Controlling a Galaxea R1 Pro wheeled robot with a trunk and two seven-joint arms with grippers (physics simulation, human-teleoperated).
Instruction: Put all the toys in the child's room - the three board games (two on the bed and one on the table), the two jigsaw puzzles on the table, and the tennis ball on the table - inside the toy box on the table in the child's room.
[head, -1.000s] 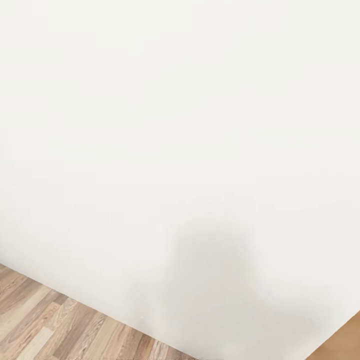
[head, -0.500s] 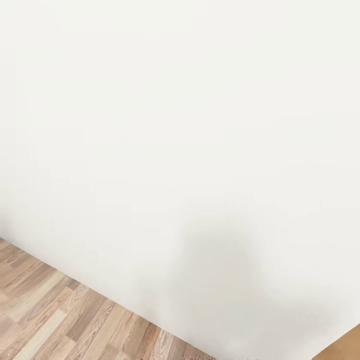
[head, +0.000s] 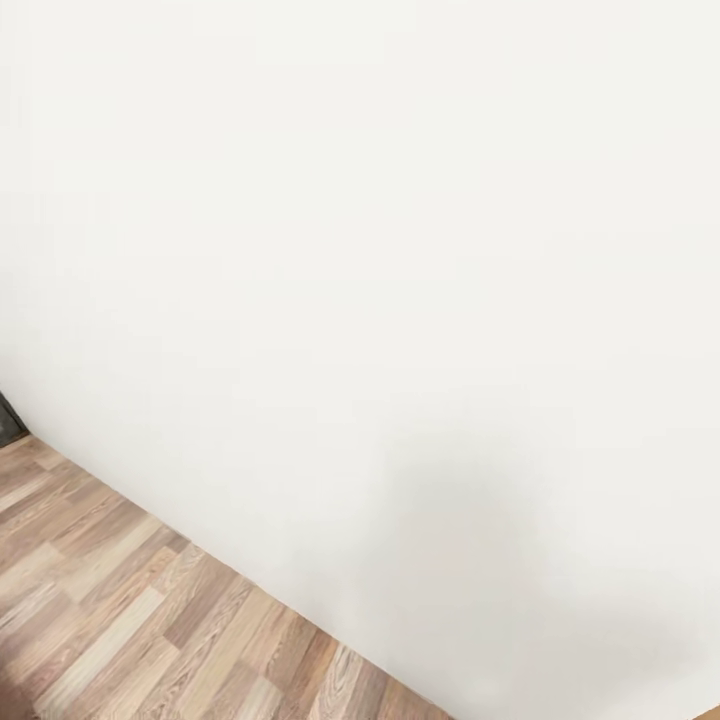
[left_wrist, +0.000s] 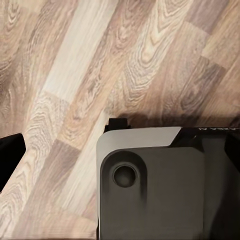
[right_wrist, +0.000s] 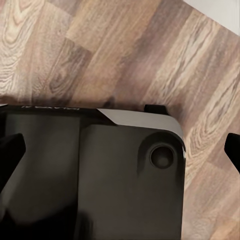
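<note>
Facing a blank white wall (head: 360, 250) above plank floor (head: 120, 620): robot looks in transit, no toys or toy box nearby. Both wrist cameras look down past the dark base (left_wrist: 155, 190) at floor, arms seemingly tucked for travel; jaw state cannot be told.

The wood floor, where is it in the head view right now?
The wood floor fills the head view's lower-left corner, running diagonally beneath the white wall.

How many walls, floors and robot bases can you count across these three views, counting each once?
Wall: 1
Floor: 1
Robot base: 1
Total: 3
</note>
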